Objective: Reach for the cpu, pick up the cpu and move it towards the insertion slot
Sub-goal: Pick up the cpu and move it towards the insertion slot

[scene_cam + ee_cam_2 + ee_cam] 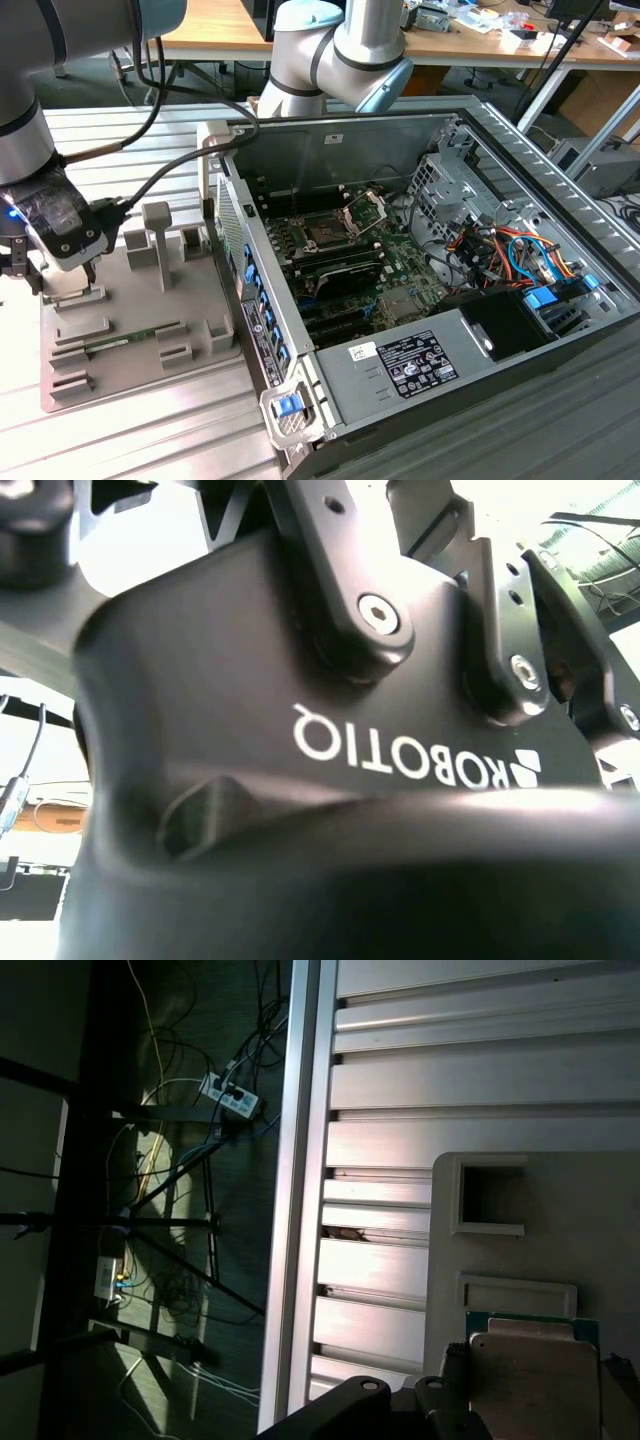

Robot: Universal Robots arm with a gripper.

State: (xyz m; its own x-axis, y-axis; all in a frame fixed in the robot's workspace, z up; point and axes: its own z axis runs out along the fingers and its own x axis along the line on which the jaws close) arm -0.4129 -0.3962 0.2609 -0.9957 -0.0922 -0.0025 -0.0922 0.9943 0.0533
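Observation:
The cpu (535, 1380) is a thin square chip with a silvery top and a green rim. In the first wrist view it lies against the grey tray (600, 1220), with dark parts of my gripper close on two opposite sides of it. In the exterior view my gripper (52, 282) hangs low over the tray's (130, 350) far corner at that view's left. The insertion slot (328, 232) has a dark centre and its metal frame is raised. It sits on the green board inside the open computer case, well off to that view's right. The second wrist view shows the gripper's black body close up.
Raised grey blocks (158, 235) stand on the tray beside the gripper. The case's near wall (250, 290) rises between the tray and the board. Long black memory slots (345, 272), cables and a drive cage (450, 200) crowd the case. The ribbed metal table (480, 1070) ends at an edge with floor cables beyond.

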